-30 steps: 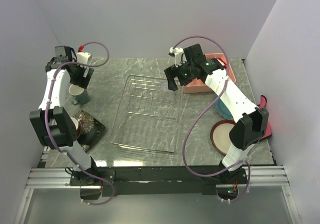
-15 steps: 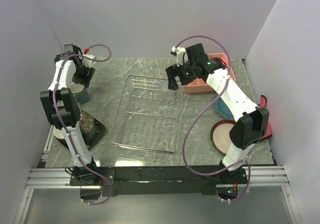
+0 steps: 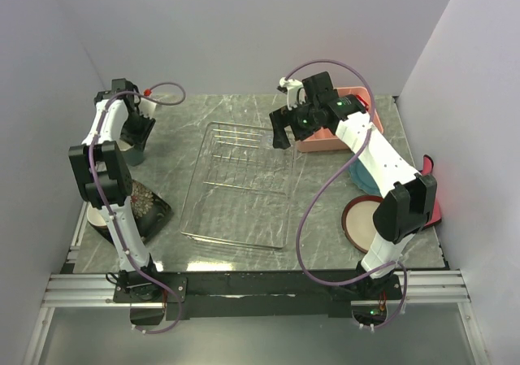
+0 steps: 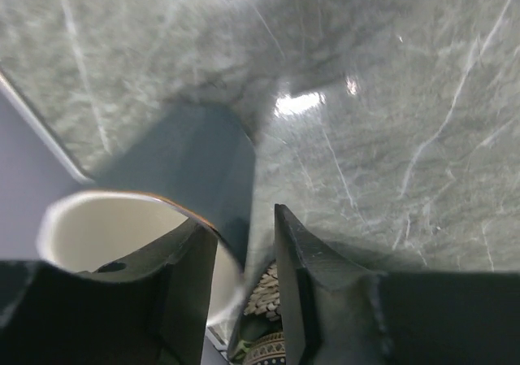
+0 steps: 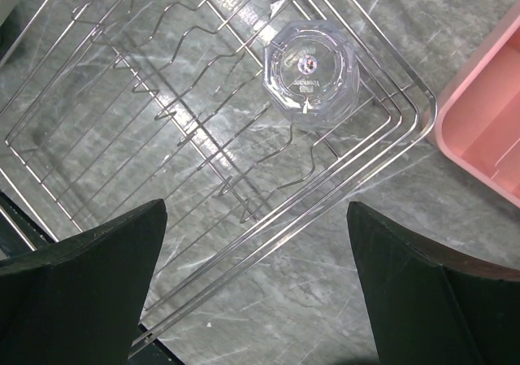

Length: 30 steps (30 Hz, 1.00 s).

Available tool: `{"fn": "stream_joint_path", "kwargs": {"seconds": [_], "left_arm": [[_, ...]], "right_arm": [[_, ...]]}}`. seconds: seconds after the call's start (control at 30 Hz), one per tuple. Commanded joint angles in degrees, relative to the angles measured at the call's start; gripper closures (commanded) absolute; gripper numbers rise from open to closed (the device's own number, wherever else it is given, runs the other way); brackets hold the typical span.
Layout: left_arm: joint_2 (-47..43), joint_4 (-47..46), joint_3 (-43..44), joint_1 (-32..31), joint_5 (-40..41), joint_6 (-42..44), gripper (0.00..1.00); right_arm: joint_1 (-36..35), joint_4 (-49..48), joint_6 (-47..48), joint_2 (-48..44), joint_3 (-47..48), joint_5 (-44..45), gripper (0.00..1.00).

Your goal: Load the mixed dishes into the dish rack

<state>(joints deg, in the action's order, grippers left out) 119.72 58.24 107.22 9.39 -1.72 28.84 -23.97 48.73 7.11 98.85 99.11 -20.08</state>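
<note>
Lighting: bright, even, from overhead; walls wash pale.
Glare: white patches on the marble bench [image 4: 406, 97] in the left wrist view; glints on dish rack [image 5: 203, 137] wires and clear glass [image 5: 311, 72].
Shadows: soft, beside the grey-blue mug [image 4: 195, 162].
Focus: right tool's fingers [image 5: 89, 284] dark and blurred; overhead view sharp.

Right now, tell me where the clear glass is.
In the right wrist view, the clear glass stands inside the dish rack, in its far right corner, next to the pink tray.
</note>
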Motion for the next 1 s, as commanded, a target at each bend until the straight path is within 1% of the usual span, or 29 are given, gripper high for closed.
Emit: {"fn": "stream_joint_path", "kwargs": {"seconds": [0.0, 0.1, 0.13, 0.17, 0.2, 0.23, 0.33, 0.43, 0.47, 0.5, 0.57, 0.6, 0.67, 0.7, 0.73, 0.77, 0.8, 0.83, 0.87, 0.9, 0.93, 0.97], "left_arm": [[-1.86, 1.0, -0.87, -0.77, -2.06, -0.8, 0.62], [-2.03, -0.05, -1.22, -0.95, -3.11, -1.33, 0.69], [-2.3, -0.23, -1.14, -0.95, -3.21, -1.59, 0.86], [-2.3, -0.58, -0.96, -0.95, -3.73, -1.86, 0.88], [-2.82, -0.76, -0.96, -0.95, -4.17, -2.12, 0.96], [-3.26, -0.84, -1.05, -0.95, -4.43, -2.12, 0.99], [-4.93, -0.85, -1.23, -0.95, -6.45, -3.08, 0.99], [-6.16, 2.75, 2.19, -0.86, -10.93, -4.49, 0.99], [-6.51, 3.98, 5.6, -0.78, -12.33, -5.19, 0.99], [-7.39, 6.16, 7.46, -0.6, -16.87, -5.63, 0.99], [-8.45, 7.94, 12.54, -0.07, -21.99, -7.65, 0.99], [-10.02, 7.94, 13.45, 0.19, -27.67, -9.05, 0.99], [-11.96, 6.2, 13.11, 1.07, -35.24, -13.0, 0.99], [-14.32, 4.27, 11.88, 1.42, -38.94, -15.28, 0.99], [-15.73, -1.32, 10.05, 2.03, -45.68, -21.92, 0.99], [-16.96, -5.55, 5.42, 2.3, -49.31, -26.07, 0.99], [-19.33, -10.2, 2.41, 2.39, -52.92, -32.03, 0.99], [-20.39, -23.04, -0.84, 2.65, -62.0, -43.84, 0.99], [-21.54, -31.52, -8.62, 2.65, -65.4, -51.96, 0.99], [-23.11, -40.74, -12.87, 2.65, -68.65, -60.83, 0.99], [-23.39, -52.23, -16.65, 1.78, -71.99, -76.93, 0.99], [-22.87, -60.79, -18.69, 1.08, -73.5, -79.61, 0.99]], "right_arm": [[0.32, -0.57, 0.71, -0.23, 0.82, -1.19, 0.0], [0.41, -0.74, 1.15, -2.08, 0.47, -3.2, 0.0], [0.5, -0.83, 0.63, -3.12, 0.38, -3.74, 0.0], [1.11, -0.92, -0.34, -3.48, 0.03, -4.44, 0.0], [1.64, -0.83, -2.09, -3.75, -0.14, -6.1, 0.0], [1.99, -0.13, -2.54, -3.75, -0.23, -6.99, 0.0], [2.26, 1.62, -3.24, -2.35, 0.38, -9.54, 0.0], [2.26, 1.63, -4.74, -1.64, 1.7, -12.17, 0.0], [2.34, 1.28, -5.35, -1.73, 2.05, -12.96, 0.0], [2.35, 1.28, -5.27, -1.64, 2.66, -13.93, 0.0], [2.35, 0.32, -6.49, -1.55, 4.33, -16.65, 0.0], [2.87, -0.56, -7.02, -1.64, 4.68, -17.97, 0.0], [3.31, -5.91, -11.48, -2.69, 3.82, -20.86, 0.0], [3.4, -8.54, -12.64, -3.39, 2.94, -21.66, 0.0], [3.57, -14.57, -13.87, -5.23, 0.15, -22.63, 0.0], [3.58, -17.41, -15.88, -6.11, -1.27, -22.9, 0.0], [3.58, -20.14, -16.86, -7.08, -2.77, -23.16, 0.0], [3.66, -24.95, -17.74, -8.48, -5.39, -23.43, 0.0], [3.58, -26.83, -20.1, -9.02, -6.55, -23.87, 0.0], [3.66, -28.59, -21.34, -9.46, -7.69, -24.22, 0.0], [3.66, -31.91, -22.74, -9.9, -10.14, -24.57, 0.0], [3.66, -33.86, -26.15, -10.16, -11.47, -25.36, 0.01]]}}
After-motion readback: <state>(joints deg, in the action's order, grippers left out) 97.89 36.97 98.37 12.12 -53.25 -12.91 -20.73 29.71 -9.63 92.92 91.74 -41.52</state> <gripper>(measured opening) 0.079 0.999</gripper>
